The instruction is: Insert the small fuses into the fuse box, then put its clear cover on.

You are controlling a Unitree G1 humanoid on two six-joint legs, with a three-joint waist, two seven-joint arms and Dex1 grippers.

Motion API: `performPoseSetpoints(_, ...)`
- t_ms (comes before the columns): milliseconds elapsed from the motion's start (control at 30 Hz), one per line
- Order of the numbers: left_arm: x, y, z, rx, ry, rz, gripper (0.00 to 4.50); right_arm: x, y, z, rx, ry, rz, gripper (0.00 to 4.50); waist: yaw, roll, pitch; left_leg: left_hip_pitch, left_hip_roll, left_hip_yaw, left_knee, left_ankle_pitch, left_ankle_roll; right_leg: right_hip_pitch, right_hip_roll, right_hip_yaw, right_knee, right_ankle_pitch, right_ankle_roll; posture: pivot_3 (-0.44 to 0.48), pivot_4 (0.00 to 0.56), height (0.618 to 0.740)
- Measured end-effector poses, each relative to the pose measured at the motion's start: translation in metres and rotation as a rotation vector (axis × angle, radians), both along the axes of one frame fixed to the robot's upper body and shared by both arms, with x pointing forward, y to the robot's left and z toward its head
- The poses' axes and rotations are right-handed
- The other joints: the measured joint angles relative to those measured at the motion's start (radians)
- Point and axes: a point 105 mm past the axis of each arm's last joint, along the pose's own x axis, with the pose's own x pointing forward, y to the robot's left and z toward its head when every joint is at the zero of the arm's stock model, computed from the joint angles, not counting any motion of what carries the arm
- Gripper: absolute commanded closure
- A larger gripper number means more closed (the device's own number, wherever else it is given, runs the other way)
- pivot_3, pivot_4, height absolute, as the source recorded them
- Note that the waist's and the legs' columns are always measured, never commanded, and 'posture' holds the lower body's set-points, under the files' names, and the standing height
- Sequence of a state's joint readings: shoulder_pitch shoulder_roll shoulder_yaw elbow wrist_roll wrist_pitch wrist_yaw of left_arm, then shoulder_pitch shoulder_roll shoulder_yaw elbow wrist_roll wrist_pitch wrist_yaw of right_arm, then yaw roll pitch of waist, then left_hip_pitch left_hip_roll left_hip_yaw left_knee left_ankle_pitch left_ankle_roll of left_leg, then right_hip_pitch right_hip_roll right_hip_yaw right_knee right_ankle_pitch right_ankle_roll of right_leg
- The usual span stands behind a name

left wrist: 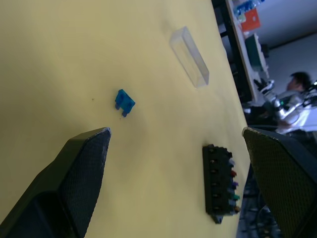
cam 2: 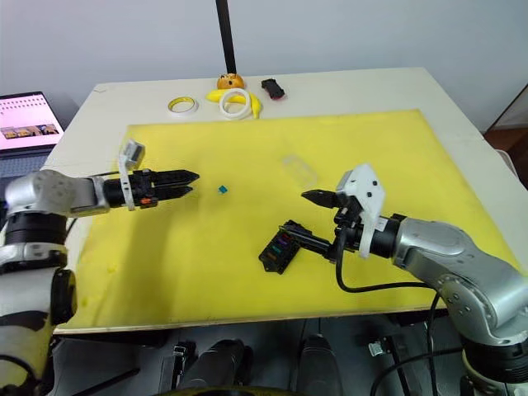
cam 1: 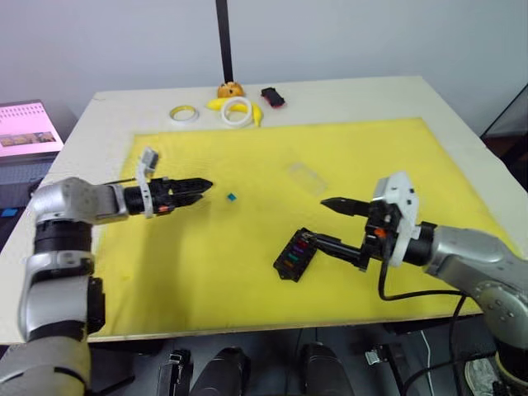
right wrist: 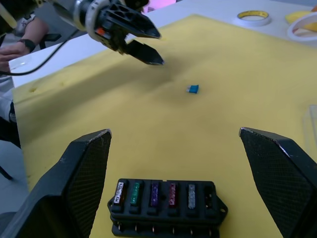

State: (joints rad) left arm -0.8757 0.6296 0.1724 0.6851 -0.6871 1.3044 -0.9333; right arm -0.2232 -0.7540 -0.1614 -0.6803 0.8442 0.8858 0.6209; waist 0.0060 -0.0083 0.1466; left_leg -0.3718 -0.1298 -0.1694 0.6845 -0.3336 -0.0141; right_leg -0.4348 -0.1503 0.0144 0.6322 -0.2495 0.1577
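Over the yellow mat (cam 1: pixel 247 272), both grippers, left gripper (cam 1: pixel 200 188) and right gripper (cam 1: pixel 328 223), gape.

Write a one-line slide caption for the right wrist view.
Open right gripper hovers over the fuse box, five fuses seated, one blue fuse loose on the yellow mat near the left gripper.

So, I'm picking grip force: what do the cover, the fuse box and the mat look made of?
The clear cover looks like rigid transparent plastic; the mat shows through. The fuse box looks like matte black moulded plastic. The yellow mat looks soft and non-glossy, perhaps foam.
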Motion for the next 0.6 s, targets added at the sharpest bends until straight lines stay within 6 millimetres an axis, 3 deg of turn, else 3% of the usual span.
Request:
performPoseSetpoints(333, 0.009, -0.018, -0.015, -0.039, 0.061, -0.004, 0.0, 0.009, 0.008, -0.001, -0.008, -0.04, -0.035, 0.11, -0.018, 0.0, 0.0, -0.001, 0.0, 0.0, 0.0, 0.0, 0.0, -0.001, 0.0, 0.0, 0.001, 0.0, 0.0, 0.0, 0.15, 0.74)
performPoseSetpoints(600, 0.021, -0.024, -0.026, -0.113, 0.076, 0.066, 0.0, 0.014, 0.006, -0.003, -0.023, -0.058, -0.06, 0.11, -0.002, 0.0, -0.001, 0.0, -0.001, 0.0, 0.002, 0.0, 0.0, 0.0, 0.0, 0.0, 0.001, 0.0, 0.0, 0.0, 0.15, 0.74)
